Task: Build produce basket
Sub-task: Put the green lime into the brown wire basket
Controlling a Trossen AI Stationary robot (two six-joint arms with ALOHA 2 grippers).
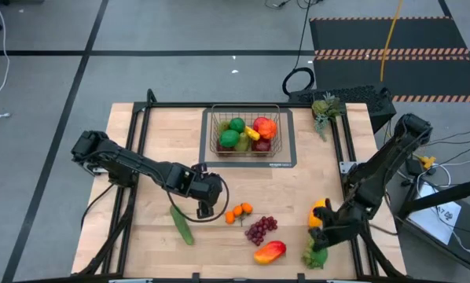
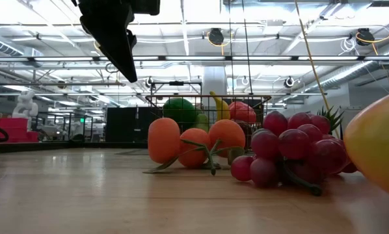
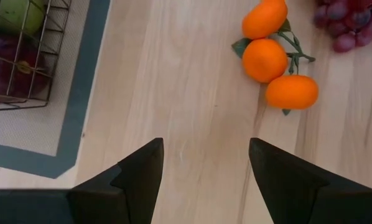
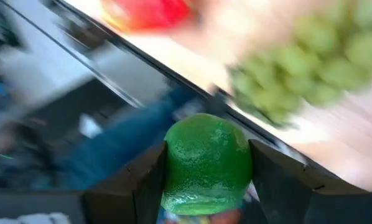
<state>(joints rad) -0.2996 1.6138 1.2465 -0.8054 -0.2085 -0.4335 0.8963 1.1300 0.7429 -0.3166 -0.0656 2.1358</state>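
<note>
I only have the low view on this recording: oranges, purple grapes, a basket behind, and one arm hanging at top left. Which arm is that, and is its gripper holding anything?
Observer: That is the left arm. Its gripper is open and empty, over bare wood near the oranges.
Operator: Where is the right arm, then?
Observer: At the table's near right corner. The right gripper is shut on a lime, beside the green grapes.
Operator: What else is still outside the basket?
Observer: A cucumber lies by the left arm, and a mango sits in front of the purple grapes. The basket already holds several pieces.
</note>
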